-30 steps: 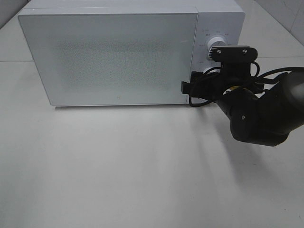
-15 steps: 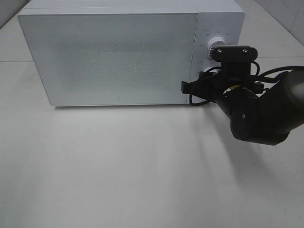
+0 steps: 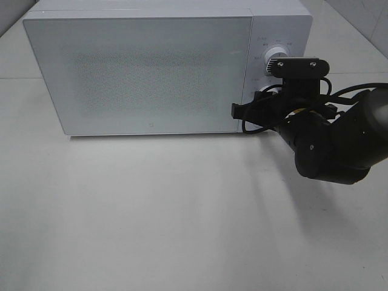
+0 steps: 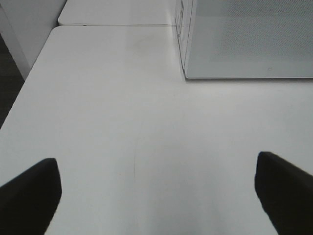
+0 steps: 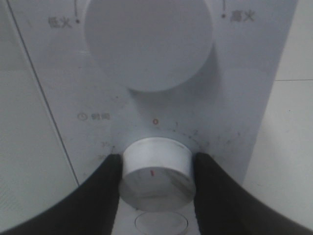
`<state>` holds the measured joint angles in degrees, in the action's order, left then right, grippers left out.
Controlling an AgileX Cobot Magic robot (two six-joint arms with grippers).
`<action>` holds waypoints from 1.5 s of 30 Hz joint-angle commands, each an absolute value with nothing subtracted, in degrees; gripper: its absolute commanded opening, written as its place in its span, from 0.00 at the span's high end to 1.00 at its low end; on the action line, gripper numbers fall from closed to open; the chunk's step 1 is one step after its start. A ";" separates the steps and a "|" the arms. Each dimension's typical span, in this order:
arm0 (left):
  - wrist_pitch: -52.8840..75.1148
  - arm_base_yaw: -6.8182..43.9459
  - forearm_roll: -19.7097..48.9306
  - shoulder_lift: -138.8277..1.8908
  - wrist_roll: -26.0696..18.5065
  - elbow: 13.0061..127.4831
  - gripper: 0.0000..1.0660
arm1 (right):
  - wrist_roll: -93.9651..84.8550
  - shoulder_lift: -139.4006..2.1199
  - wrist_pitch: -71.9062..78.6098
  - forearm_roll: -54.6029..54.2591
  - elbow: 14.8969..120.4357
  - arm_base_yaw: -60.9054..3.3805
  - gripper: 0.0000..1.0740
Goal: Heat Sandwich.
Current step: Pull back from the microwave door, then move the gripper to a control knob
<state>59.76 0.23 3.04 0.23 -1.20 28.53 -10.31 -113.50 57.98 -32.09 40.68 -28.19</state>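
The sandwich is out of view. The white microwave stands at the back of the table with its frosted door closed. My right gripper reaches to the control panel, and its black fingers press both sides of the lower timer knob, which has a red mark. In the exterior high view the right arm and its camera mount cover that knob. My left gripper hangs open over bare table, with nothing between its fingertips, in front of and to the left of the microwave.
A larger power knob sits above the timer knob, also visible as the upper knob. The white table stretches in front of the microwave. A dark gap runs along the table's left edge.
In the exterior high view the right arm stays at the control panel with no visible movement. The microwave door stays closed.
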 commanded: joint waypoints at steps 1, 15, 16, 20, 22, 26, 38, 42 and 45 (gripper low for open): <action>59.24 0.17 3.09 1.66 -0.69 28.42 0.03 | -10.31 -112.82 59.19 -30.42 41.31 -28.13 0.98; 59.24 0.17 3.09 1.66 -0.69 28.42 0.03 | 6.36 -112.82 63.08 -26.36 41.31 -28.13 0.97; 59.24 0.17 3.09 1.66 -0.69 28.42 0.03 | 6.36 -112.82 63.08 -26.36 41.31 -28.13 0.97; 59.24 0.17 3.09 1.66 -0.69 28.42 0.03 | 14.61 -112.82 67.09 -23.84 41.31 -28.13 0.97; 59.24 0.17 3.09 1.66 -0.69 28.42 0.03 | 16.56 -112.82 67.95 -23.20 41.31 -28.13 0.97; 59.24 0.17 3.09 1.66 -0.69 28.42 0.03 | 24.47 -112.82 70.19 -22.46 41.31 -28.13 0.97; 59.24 0.17 3.09 1.66 -0.69 28.42 0.03 | 48.70 -112.82 72.99 -23.03 41.31 -28.13 0.97; 59.24 0.17 3.09 1.66 -0.69 28.42 0.03 | 56.49 -112.82 72.99 -23.20 41.31 -28.02 0.97; 59.24 0.17 3.09 1.66 -0.69 28.42 0.03 | 62.11 -112.82 74.54 -23.26 41.31 -27.96 0.97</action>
